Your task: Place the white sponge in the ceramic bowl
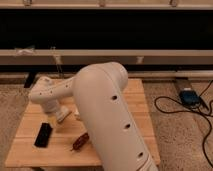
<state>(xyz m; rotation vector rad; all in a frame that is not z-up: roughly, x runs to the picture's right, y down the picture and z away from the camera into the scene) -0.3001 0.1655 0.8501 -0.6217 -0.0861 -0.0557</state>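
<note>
The tool (56,110) stands with jaws wide apart and holds nothing, low at the white sponge (65,116) on the left half of the wooden tabletop (25,147); whether they touch, I can't tell. The bulky white arm (107,115) rises from 5 o'clock, bends, and reaches toward 9 o'clock, hiding the tabletop's middle. A black phone (43,135) lies at the sponge's 7 o'clock.
</note>
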